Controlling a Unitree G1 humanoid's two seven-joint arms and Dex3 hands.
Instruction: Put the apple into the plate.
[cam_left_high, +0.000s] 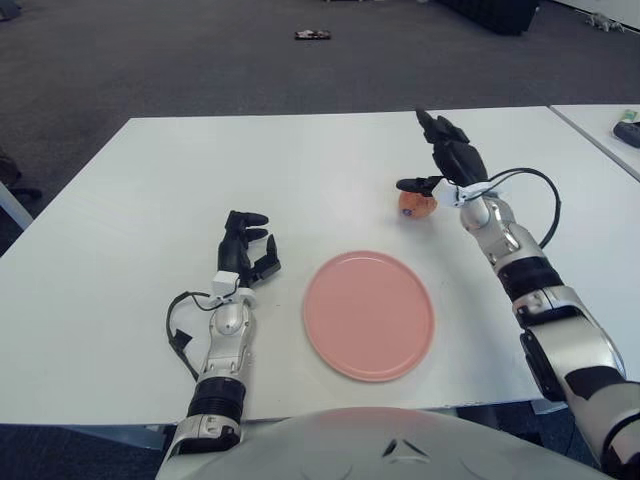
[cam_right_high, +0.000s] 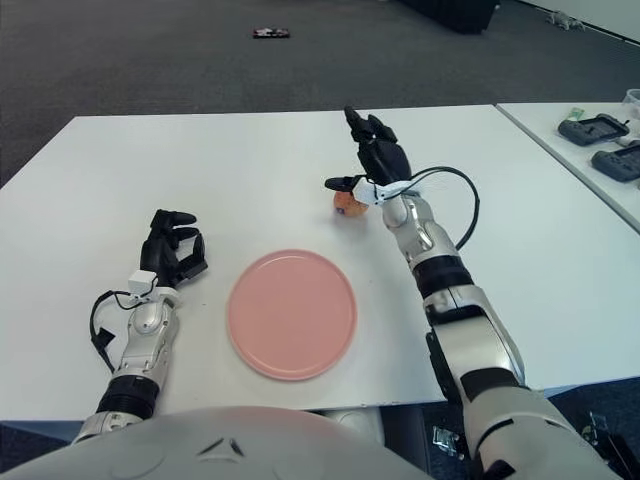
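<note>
1. Two hands show in the left eye view, and we judge only one is placed for the job: our right hand (cam_left_high: 447, 160) is over the apple (cam_left_high: 415, 203), which lies just at its 7 o'clock, partly under the thumb. The fingers point up the table toward 11 o'clock, the thumb reaches out sideways across the apple's top, and the digits are spread, not closed on the fruit.
2. From the apple, the pink plate (cam_left_high: 368, 315) sits toward 7 o'clock on the white table (cam_left_high: 150, 200), near but apart from it. We judge the carry is a short pull back toward our body.
3. Our left hand (cam_left_high: 246, 250) shows at the plate's 9 o'clock, fingers loosely curled around nothing, well away from the apple.
4. In the right eye view the same relation holds: the apple peeks out at 7 o'clock under the right hand, forearm slanting up from 5 o'clock. We cannot tell whether the thumb touches the fruit.
</note>
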